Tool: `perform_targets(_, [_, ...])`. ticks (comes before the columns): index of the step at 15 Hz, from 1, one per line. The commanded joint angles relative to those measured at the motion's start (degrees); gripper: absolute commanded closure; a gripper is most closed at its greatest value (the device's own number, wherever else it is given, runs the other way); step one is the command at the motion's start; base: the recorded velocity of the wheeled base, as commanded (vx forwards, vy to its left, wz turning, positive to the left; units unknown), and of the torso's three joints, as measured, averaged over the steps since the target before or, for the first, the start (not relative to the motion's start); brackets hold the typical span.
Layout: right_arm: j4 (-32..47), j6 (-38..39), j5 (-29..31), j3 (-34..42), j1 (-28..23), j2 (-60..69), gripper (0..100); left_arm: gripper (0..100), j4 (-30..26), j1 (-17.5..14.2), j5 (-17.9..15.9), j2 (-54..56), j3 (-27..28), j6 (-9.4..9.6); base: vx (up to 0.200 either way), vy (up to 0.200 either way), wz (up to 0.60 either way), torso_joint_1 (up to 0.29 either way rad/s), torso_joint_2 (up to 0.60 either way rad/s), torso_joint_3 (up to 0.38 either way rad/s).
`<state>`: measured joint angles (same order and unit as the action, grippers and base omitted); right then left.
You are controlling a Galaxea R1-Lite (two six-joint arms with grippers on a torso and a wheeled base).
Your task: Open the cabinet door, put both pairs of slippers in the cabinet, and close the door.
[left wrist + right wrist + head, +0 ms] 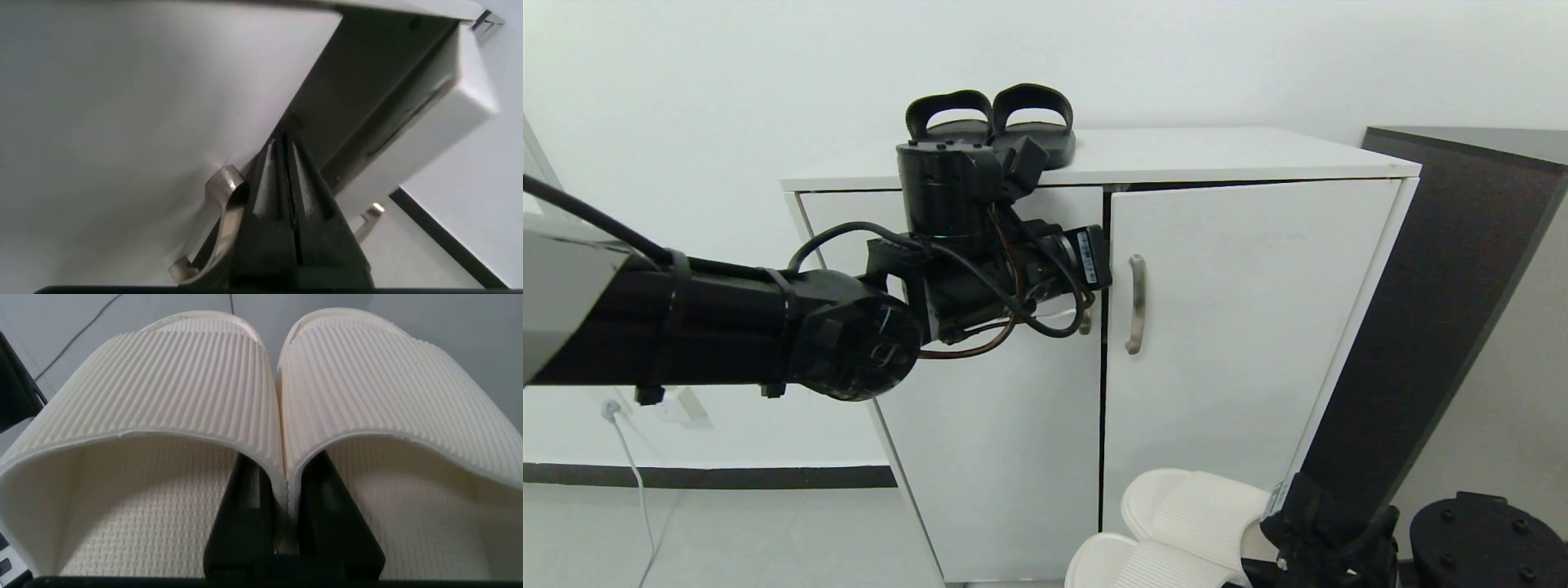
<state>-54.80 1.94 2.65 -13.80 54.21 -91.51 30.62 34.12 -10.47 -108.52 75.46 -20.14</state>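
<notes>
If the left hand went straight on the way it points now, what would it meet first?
Most likely the free edge or inner side of the right cabinet door; depth is unclear.

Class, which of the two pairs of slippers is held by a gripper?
The cream pair, low before the cabinet, clamped by the right gripper; the black pair lies free on the cabinet's top.

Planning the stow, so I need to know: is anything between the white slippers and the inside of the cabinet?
Yes: the cabinet doors, shut or nearly so. The white slippers sit low in the right gripper before the right door. The left gripper is at the left door's handle.
</notes>
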Motion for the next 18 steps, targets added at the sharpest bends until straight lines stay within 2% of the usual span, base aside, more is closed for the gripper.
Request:
perform_targets(1, [-0.05,0.0,-0.01,0.0,0.02,-0.16,100,100,0.14,0.16,0.1,-1.69,0.3,-0.08,0.0,0.0,0.0,0.0,0.0,0.0])
perform_targets(6, [0.04,0.0,-0.1,0.09,0.02,-0.42,100,100,0.23,0.33,0.28,-1.52,-0.14,-0.16,0.0,0.0,0.0,0.0,0.0,0.0])
perform_targets(7, [0.04,0.0,-0.18,0.26,0.1,-0.42,100,100,0.31,0.51,0.54,-1.69,-0.14,-0.25,-0.2,0.0,0.0,0.012,0.0,0.002])
perform_targets(8, [0.04,-0.27,-0.18,0.35,0.1,-0.42,100,100,0.31,0.68,0.63,-1.52,-0.23,-0.95,-0.2,0.0,0.0,0.002,0.0,-0.002])
perform_targets(9, [-0.05,-0.71,-0.27,0.7,0.19,-0.33,100,100,0.4,1.3,0.72,-0.99,-1.37,-2.62,-0.2,0.0,0.0,0.007,0.0,0.002])
perform_targets(11, [-0.05,-0.88,-0.36,1.23,1.07,-0.24,100,100,4.01,3.41,0.63,2.0,-7.78,-2.98,-0.2,0.0,0.0,0.0,0.0,0.002])
perform_targets(13, [-0.13,-0.97,-0.54,1.85,1.95,0.02,100,100,8.66,6.84,0.54,5.25,-14.9,-2.98,-0.2,0.0,0.0,0.0,0.0,0.002])
perform_targets(14, [-0.84,-0.97,-1.68,2.55,2.92,0.55,100,100,11.3,9.74,0.63,6.92,-18.59,-2.89,-0.2,0.0,0.0,0.007,0.0,-0.002])
perform_targets(16, [-1.98,-2.03,-2.38,3.25,3.27,1.08,100,100,12.44,10.44,0.63,8.15,-19.91,-2.62,-0.2,0.0,0.0,0.002,0.0,0.002])
perform_targets(18, [-2.24,-2.38,-2.38,3.34,3.27,1.08,100,100,12.62,9.21,0.72,8.59,-20.35,-2.54,-0.1,0.0,0.0,-0.001,0.0,0.004])
